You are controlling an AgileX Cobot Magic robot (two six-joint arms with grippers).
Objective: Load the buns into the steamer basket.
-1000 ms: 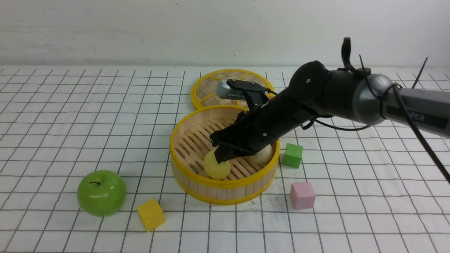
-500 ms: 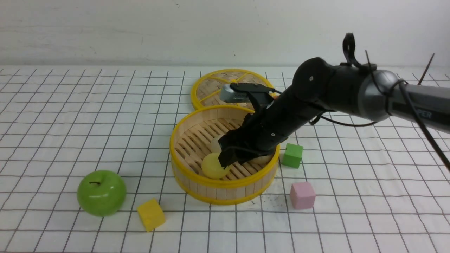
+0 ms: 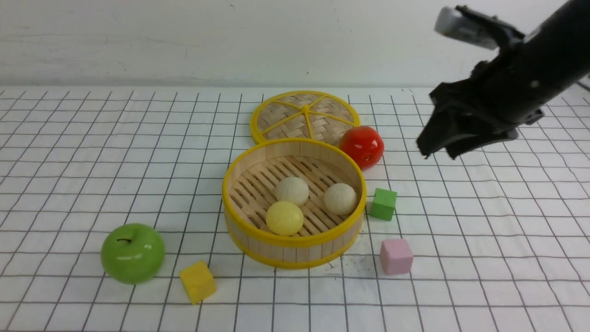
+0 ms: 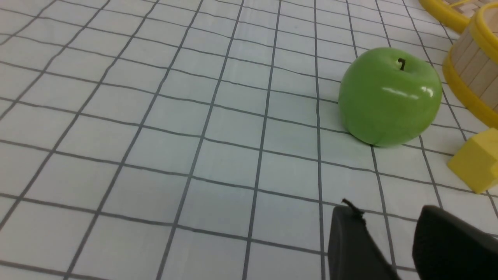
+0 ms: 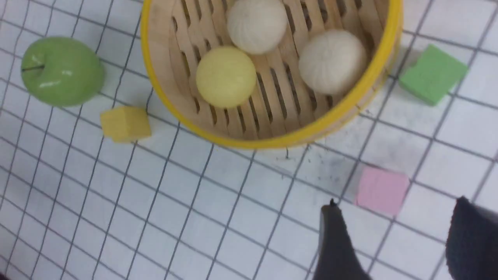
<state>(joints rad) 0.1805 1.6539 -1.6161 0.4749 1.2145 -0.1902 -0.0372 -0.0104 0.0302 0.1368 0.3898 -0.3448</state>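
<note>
**Buns all seated in the steamer basket, right gripper clear and parted**

Front view: three buns are seen on the slatted floor of the steamer basket (image 3: 295, 246): the yellow bun (image 3: 284, 218) nearest the camera, one white bun (image 3: 292, 191) just behind it, the other white bun (image 3: 340, 198) off to the right. The right gripper (image 3: 440, 152) is held raised, up and to the right of the basket, well apart from it, fingers spread, nothing between them. Below and left of that gripper a red fruit (image 3: 362, 146) is seen against the basket's far rim, next to the woven lid (image 3: 304, 115). A green cube (image 3: 383, 204) and a pink cube (image 3: 396, 256) lie beneath it.

Left wrist view: the left gripper (image 4: 389, 241) is shown low over the grid cloth, jaws apart, empty. A green apple (image 4: 390, 96) sits ahead of it, a yellow cube (image 4: 475, 160) near it.

Right wrist view: the basket and all three buns are seen ahead of the parted fingers (image 5: 334, 241), the pink cube closest to them.
</note>
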